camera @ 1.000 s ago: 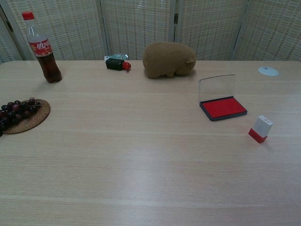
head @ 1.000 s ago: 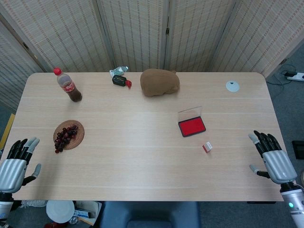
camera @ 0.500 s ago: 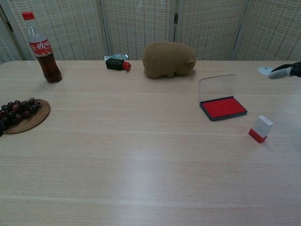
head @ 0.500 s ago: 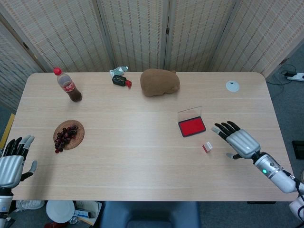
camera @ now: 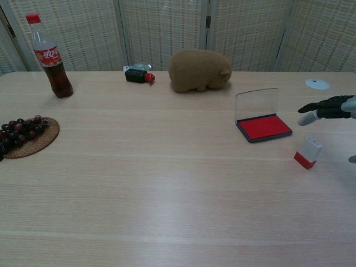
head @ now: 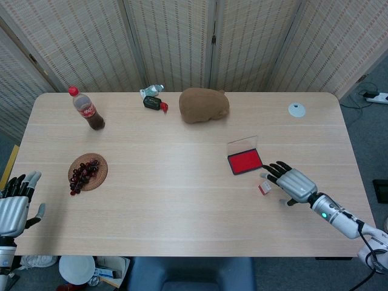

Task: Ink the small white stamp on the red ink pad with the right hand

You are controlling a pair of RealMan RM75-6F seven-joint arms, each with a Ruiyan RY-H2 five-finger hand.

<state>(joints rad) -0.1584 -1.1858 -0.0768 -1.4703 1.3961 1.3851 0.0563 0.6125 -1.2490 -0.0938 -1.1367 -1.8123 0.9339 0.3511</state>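
Beside the open red ink pad [head: 245,162], small white stamp [head: 264,188] under the right hand [head: 294,184], fingers spread, empty.

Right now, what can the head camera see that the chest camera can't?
Only the head view shows the left hand, open beside the table's near left corner, and the whole right hand with its arm, fingers reaching toward the small white stamp. It also shows the floor around the table.

Only the chest view shows the stamp's red base from the side, and that the fingers hang above the stamp, not touching.

Both show the red ink pad, cola bottle, grapes and brown plush toy.
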